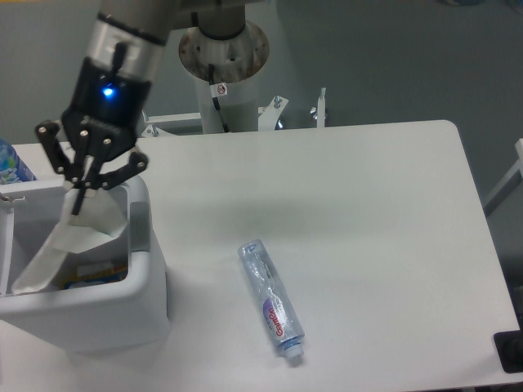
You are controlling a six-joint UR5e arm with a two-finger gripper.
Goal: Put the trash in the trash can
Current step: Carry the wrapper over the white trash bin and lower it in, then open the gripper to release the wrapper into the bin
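Observation:
The trash can is a big white bin at the table's left front, with a grey-white tab on its right side. My gripper is over its opening, shut on the top end of the flattened white carton, which hangs slanting down into the bin. The crushed clear bottle with a purple-red label lies on the table to the right of the bin, pale cap toward the front edge, well apart from the gripper.
A blue-patterned bottle stands at the far left behind the bin. Some blue and yellow items lie inside the bin. The arm's base post rises behind the table's back edge.

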